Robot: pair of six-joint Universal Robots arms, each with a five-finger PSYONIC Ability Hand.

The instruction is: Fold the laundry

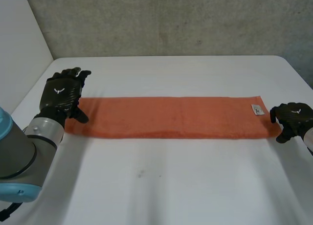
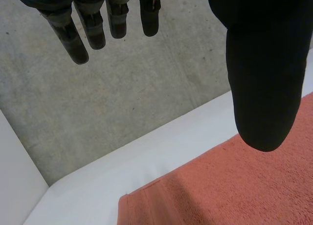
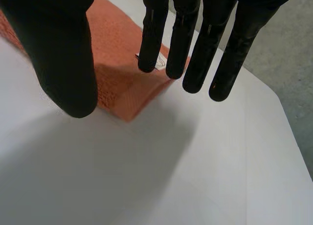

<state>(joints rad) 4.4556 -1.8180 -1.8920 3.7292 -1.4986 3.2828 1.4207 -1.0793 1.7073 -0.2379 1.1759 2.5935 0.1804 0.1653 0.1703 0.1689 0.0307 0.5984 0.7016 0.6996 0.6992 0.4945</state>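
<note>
An orange towel [image 1: 166,117] lies flat on the white table [image 1: 171,186] as a long strip running left to right. A small white label [image 1: 257,109] sits at its right end. My left hand [image 1: 61,95] is at the towel's left end, open, with fingers straight and the thumb [image 2: 266,78] held above the cloth [image 2: 234,186]. My right hand [image 1: 292,116] is at the right end. In its wrist view the fingers [image 3: 190,39] are straight over the label [image 3: 160,62] and the corner of the towel [image 3: 122,63], with the thumb apart at the near edge and no cloth pinched.
A grey concrete wall [image 1: 171,19] stands behind the table's far edge. A white panel [image 1: 19,39] closes off the left side. Bare table lies in front of the towel and beyond its right end [image 3: 205,161].
</note>
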